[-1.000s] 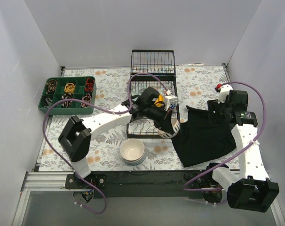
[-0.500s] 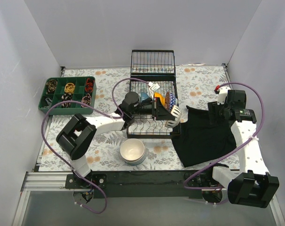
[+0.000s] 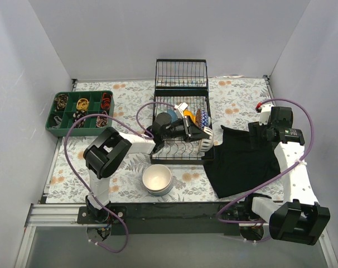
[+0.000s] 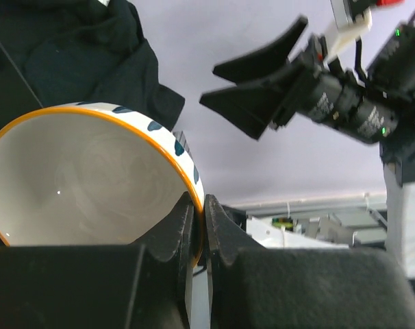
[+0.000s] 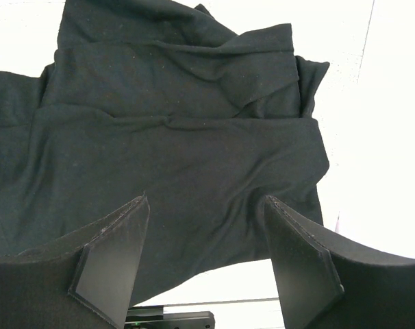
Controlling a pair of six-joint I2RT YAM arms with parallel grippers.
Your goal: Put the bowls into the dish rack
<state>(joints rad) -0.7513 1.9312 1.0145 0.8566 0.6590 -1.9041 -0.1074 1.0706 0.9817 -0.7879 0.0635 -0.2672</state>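
My left gripper (image 3: 198, 135) is shut on the rim of a white bowl (image 3: 207, 145) with dark blue marks and an orange edge, held on edge at the right side of the black wire dish rack (image 3: 180, 73). In the left wrist view the bowl (image 4: 84, 185) fills the left and my fingers (image 4: 199, 226) pinch its rim. Blue, orange and patterned bowls (image 3: 187, 117) stand in the rack. A stack of cream bowls (image 3: 157, 178) sits on the mat in front. My right gripper (image 3: 257, 129) is open and empty above the black cloth (image 5: 173, 137).
A green compartment tray (image 3: 80, 112) with small items sits at the back left. The black cloth (image 3: 241, 159) lies crumpled right of the rack. White walls enclose the floral mat (image 3: 124, 100) on three sides.
The left arm has swung its elbow toward the rack and turned the held bowl at the rack's right side. The right arm has barely moved.
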